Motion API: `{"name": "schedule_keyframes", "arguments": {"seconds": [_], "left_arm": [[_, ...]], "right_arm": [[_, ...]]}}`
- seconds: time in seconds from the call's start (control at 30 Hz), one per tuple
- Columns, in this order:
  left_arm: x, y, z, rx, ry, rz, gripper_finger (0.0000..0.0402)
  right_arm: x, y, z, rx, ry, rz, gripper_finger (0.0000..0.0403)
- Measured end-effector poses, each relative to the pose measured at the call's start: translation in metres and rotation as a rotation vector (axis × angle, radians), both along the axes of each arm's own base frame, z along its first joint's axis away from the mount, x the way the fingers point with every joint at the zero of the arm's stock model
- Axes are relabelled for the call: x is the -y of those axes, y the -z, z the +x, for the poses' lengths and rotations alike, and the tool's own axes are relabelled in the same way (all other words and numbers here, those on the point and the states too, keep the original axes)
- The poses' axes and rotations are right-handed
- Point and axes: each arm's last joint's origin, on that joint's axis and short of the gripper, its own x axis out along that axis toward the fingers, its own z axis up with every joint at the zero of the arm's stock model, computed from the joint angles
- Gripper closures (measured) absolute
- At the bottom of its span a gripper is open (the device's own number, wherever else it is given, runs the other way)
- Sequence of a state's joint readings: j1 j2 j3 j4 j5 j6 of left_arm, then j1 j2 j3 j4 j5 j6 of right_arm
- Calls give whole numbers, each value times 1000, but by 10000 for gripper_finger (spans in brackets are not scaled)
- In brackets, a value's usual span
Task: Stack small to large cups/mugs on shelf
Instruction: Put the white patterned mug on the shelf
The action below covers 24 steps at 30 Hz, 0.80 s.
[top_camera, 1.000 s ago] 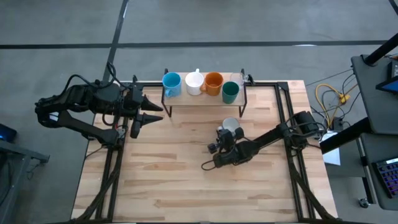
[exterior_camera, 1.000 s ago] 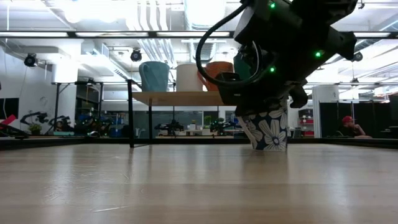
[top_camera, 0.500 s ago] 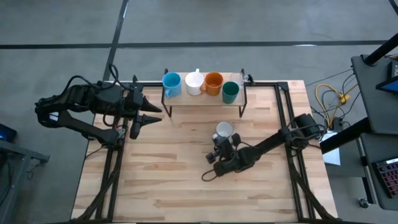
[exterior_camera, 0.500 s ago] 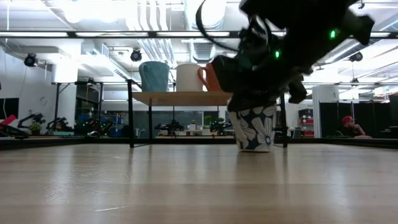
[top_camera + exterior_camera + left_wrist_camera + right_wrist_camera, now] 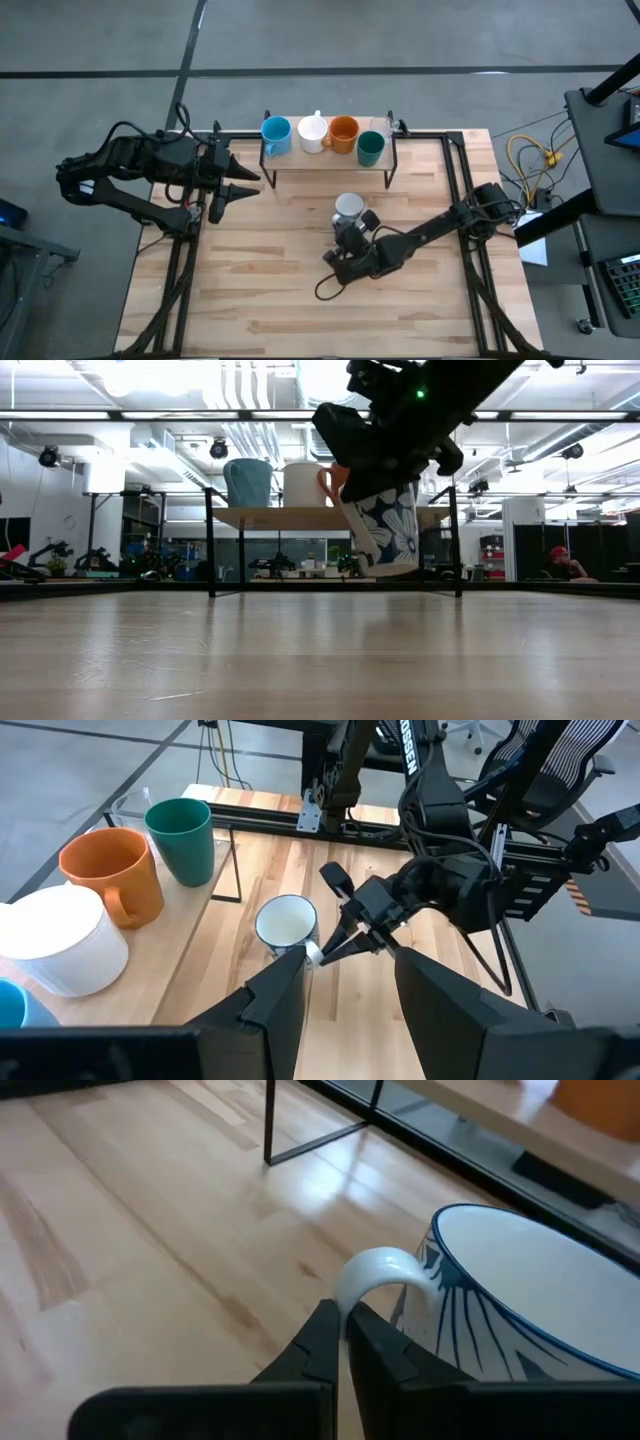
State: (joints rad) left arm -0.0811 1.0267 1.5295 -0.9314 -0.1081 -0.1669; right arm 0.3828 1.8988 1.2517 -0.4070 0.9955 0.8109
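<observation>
My right gripper (image 5: 352, 222) is shut on a white mug with blue flowers (image 5: 347, 206) over the middle of the table, on the near side of the shelf (image 5: 322, 160). In the low view the mug (image 5: 385, 530) hangs tilted, clear of the table. On the shelf stand a light blue cup (image 5: 276, 133), a white mug (image 5: 312, 133), an orange mug (image 5: 343, 131), a dark teal cup (image 5: 370, 148) and a clear glass (image 5: 381, 127). My left gripper (image 5: 250, 180) is open and empty at the table's left, by the shelf's left end. My right gripper pinches the flowered mug's white handle (image 5: 372, 1270) between its two fingers (image 5: 318, 1330), at the outer bend of the loop. The fingers come slanting from the table's near right side. The mug is lifted clear of the table and tilted, its mouth up.
The shelf's thin black legs (image 5: 210, 540) stand on the tabletop at the far side. Bare wood tabletop (image 5: 260, 280) lies toward the near edge. Black frame rails (image 5: 460, 180) run along the table's sides.
My right gripper has gone toward the table's left edge and up with the flowered mug. The mug stood on the table half a second ago; now it is lifted clear and tilted.
</observation>
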Motion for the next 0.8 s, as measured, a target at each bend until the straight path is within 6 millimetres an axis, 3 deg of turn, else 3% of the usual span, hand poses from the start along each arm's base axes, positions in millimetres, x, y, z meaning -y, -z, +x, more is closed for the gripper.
{"name": "schedule_keyframes", "arguments": {"seconds": [0.23,0.5,0.8], "left_arm": [[0,0,0,1,0,0,260],[0,0,0,1,0,0,260],[0,3,1,-9,0,0,260]], "right_arm": [[-1,-9,5,-20,-24,-40,395],[-1,-37,18,-21,-43,-151,395],[12,-57,30,-74,-53,-246,395]]}}
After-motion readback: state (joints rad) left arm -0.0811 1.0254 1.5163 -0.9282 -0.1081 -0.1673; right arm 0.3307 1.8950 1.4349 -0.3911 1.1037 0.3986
